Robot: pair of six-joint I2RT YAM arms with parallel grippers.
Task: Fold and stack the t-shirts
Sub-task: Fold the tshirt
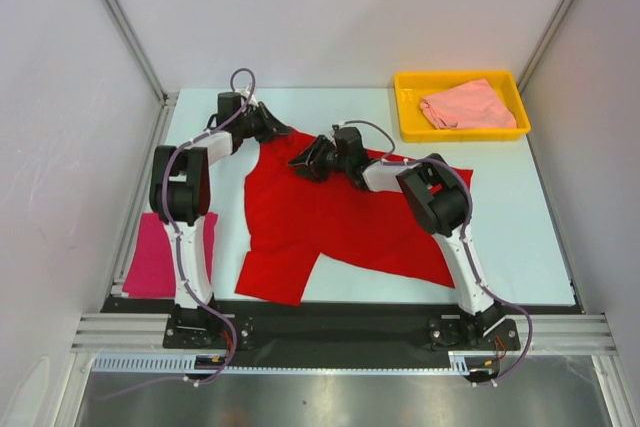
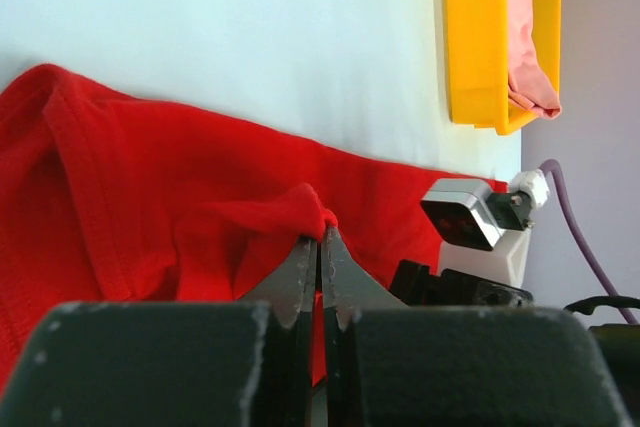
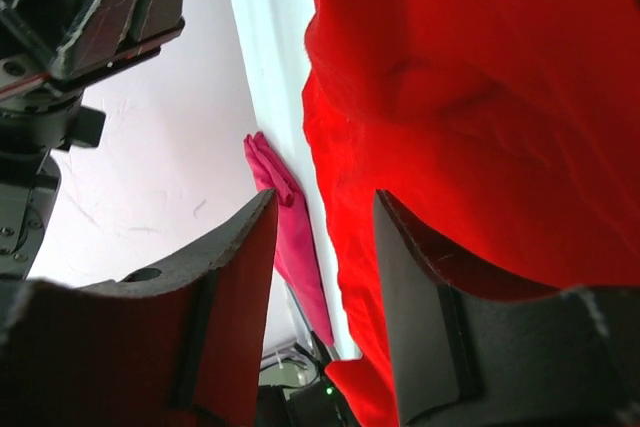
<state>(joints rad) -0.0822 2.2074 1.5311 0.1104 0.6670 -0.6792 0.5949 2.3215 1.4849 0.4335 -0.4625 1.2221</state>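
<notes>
A bright red t-shirt (image 1: 330, 222) lies spread out and rumpled in the middle of the table. My left gripper (image 1: 268, 125) sits at its far left corner, shut on a small raised fold of the red cloth (image 2: 150, 187), pinched at the fingertips (image 2: 322, 232). My right gripper (image 1: 305, 162) hovers low over the shirt's far edge, open, with nothing between its fingers (image 3: 325, 209); red cloth (image 3: 480, 97) lies just beyond one finger. A magenta t-shirt (image 1: 155, 255) lies folded at the table's near left edge. A salmon t-shirt (image 1: 465, 105) rests in the tray.
The yellow tray (image 1: 408, 112) stands at the far right corner, also seen in the left wrist view (image 2: 475, 37) with the salmon shirt (image 2: 528, 37) inside. White walls enclose the table on the left, back and right. The two wrists are close together.
</notes>
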